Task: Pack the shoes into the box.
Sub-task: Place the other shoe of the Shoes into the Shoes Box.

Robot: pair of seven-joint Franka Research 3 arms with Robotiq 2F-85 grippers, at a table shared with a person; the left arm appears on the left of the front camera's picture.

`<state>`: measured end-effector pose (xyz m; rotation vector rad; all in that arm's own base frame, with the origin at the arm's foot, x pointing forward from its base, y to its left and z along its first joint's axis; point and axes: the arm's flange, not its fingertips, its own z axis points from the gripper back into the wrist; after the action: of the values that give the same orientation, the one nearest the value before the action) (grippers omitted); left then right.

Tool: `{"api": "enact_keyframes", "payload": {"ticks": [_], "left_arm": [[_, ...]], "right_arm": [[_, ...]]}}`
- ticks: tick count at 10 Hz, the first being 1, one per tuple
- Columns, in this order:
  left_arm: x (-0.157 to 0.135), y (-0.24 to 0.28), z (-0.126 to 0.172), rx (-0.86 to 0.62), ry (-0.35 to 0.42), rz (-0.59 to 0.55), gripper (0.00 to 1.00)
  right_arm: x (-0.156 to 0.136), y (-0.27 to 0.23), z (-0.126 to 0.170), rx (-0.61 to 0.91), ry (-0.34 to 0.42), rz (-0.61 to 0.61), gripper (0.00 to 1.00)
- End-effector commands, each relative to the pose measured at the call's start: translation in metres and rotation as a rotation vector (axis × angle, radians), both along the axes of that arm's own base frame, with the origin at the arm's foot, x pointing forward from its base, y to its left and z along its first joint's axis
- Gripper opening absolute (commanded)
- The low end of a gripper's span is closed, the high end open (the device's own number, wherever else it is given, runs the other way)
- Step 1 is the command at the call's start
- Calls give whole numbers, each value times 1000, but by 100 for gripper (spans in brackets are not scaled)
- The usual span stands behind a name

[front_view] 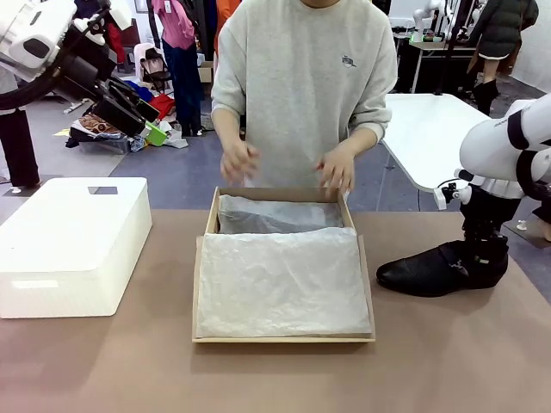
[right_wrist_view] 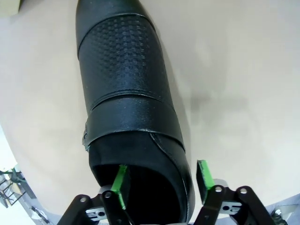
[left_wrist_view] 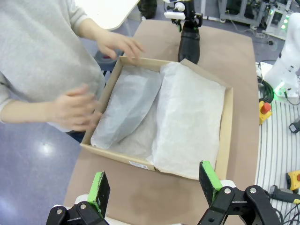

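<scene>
From the front, my left pincer [front_view: 153,129] hangs high at the left, well apart from the work, above and beyond the white plastic box [front_view: 73,245]. The cardboard shoebox [front_view: 284,339] lies open in the middle of the tabletop [front_view: 103,370], white tissue paper [front_view: 284,284] spread across its inside, and the person's hands [front_view: 337,168] hover at its far rim. One black dress shoe [front_view: 426,271] stands on the tabletop just right of the shoebox, toe pointing towards it, and my right pincer [front_view: 484,256] is down at its heel. Along my left wrist I see that pincer released, its green pads [left_wrist_view: 209,176] wide apart with nothing between them, held well away from the shoebox. The tissue rises in a long fold on the person's side; whether the other shoe lies under it I cannot tell. Along my right wrist, one pad sits inside the shoe's opening and the other just outside its side wall, so I straddle the leather at the heel. The jaws stand apart and the inner pad is clear of the wall, so nothing is grasped yet. I judge the task half done at best: this shoe is yet to be clenched, lifted, carried across and laid on the tissue.
</scene>
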<state>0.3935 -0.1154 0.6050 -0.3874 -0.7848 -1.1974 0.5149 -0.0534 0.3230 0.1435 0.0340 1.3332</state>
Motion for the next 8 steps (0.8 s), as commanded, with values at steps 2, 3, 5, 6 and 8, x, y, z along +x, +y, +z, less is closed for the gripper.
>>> {"api": "enact_keyframes", "payload": {"ticks": [2, 3, 5, 6, 8], "left_arm": [[1, 1, 1, -19, -3, -11, 100], [1, 1, 1, -19, -3, -11, 100], [1, 1, 1, -19, -3, -11, 100], [1, 1, 1, -19, -3, -11, 100], [1, 1, 1, -19, -3, -11, 100]], "right_arm": [[7, -1, 1, 13, 24, -34, 2], [7, -2, 1, 20, 28, -44, 0], [8, -2, 1, 26, 36, -55, 0], [8, -2, 2, 31, 37, -65, 0], [9, -3, 2, 27, 35, -68, 0]]}}
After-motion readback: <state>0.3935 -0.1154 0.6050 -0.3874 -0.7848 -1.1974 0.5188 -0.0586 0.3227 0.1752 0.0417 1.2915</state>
